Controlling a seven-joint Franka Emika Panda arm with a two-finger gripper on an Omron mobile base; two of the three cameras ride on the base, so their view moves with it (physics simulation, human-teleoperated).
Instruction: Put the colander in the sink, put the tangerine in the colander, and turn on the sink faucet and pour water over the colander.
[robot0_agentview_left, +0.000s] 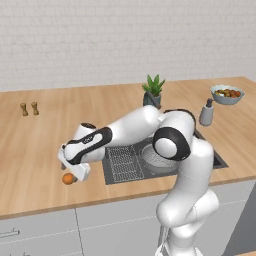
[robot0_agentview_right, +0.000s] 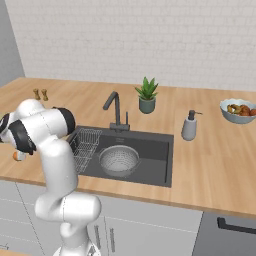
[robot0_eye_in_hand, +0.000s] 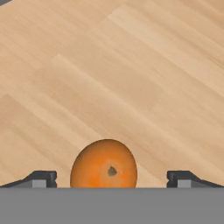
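On the counter (robot0_agentview_left: 45, 145) left of the sink (robot0_agentview_right: 155, 165), the gripper (robot0_eye_in_hand: 112, 179) is hanging low over the tangerine (robot0_eye_in_hand: 104, 164), fingers spread wide with the fruit sitting between them, neither fingertip (robot0_eye_in_hand: 43, 178) touching it. The colander (robot0_agentview_right: 119, 160) is sitting inside the sink, right of the wire rack (robot0_agentview_right: 82, 142), with the faucet (robot0_agentview_right: 116, 107) standing at the far edge. Risk, as judged: the round fruit could be rolling away if one finger is meeting it first, or squirting out if the fingers are closing too high on it. No brand, label or readable writing is showing anywhere.
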